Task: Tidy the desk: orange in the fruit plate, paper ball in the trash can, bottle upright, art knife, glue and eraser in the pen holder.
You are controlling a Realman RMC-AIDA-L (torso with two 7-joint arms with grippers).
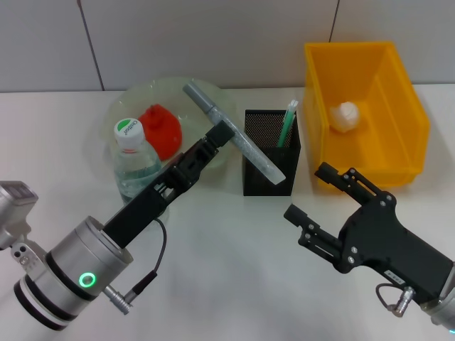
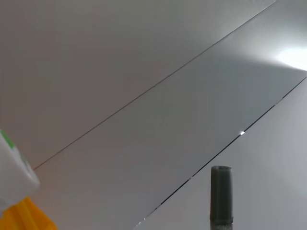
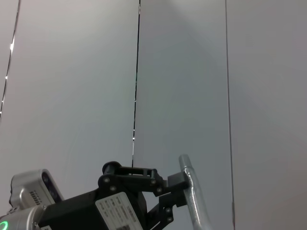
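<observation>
My left gripper point(image 1: 222, 136) is shut on the grey art knife point(image 1: 249, 145), which slants with its lower end in the air in front of the black mesh pen holder point(image 1: 269, 183). The knife's upper end point(image 2: 221, 194) shows in the left wrist view, and the knife point(image 3: 194, 201) also appears in the right wrist view. The green-and-white glue point(image 1: 287, 124) stands in the holder. A reddish orange point(image 1: 162, 128) lies in the clear fruit plate point(image 1: 213, 96). The bottle point(image 1: 134, 162) stands upright. A paper ball point(image 1: 346, 116) lies in the yellow trash can point(image 1: 409, 121). My right gripper point(image 1: 307, 192) hangs open, front right. The eraser is out of view.
The plate, pen holder and trash can stand in a row at the back of the white table, by the wall. The bottle stands right beside my left arm. Bare table lies in front of the pen holder, between the two arms.
</observation>
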